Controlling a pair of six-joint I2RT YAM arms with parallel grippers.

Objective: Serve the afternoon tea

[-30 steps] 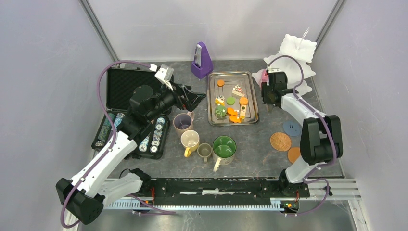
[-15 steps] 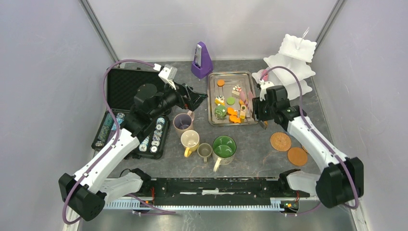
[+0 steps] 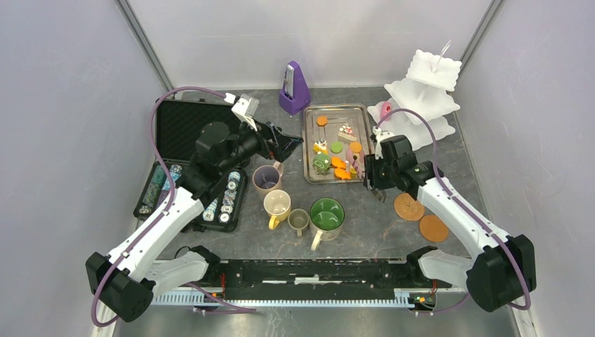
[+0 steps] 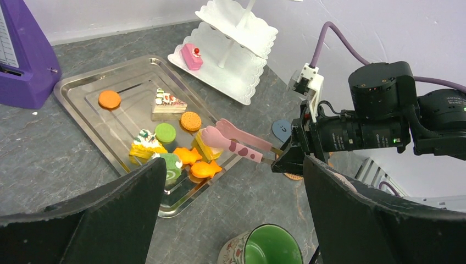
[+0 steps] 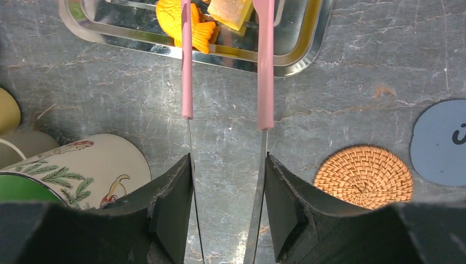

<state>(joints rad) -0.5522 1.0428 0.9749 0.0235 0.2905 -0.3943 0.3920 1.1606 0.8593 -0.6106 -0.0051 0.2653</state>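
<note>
Tongs point(image 4: 236, 144) in right tool point(image 5: 226, 165), tips over tray point(image 3: 309, 119) pastries point(image 3: 338, 167); left tool point(image 3: 289, 142) wide near mauve mug point(image 3: 266, 179).

Purple metronome point(image 3: 295, 88) at back, open black case point(image 3: 179, 126) (poker chips point(image 3: 228, 199) inside)

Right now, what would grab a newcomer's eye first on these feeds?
The right gripper clamps pink tongs, their tips over the toy pastries in the steel tray. At the far right, the white three-tier stand holds one pink pastry on its bottom tier.
</note>
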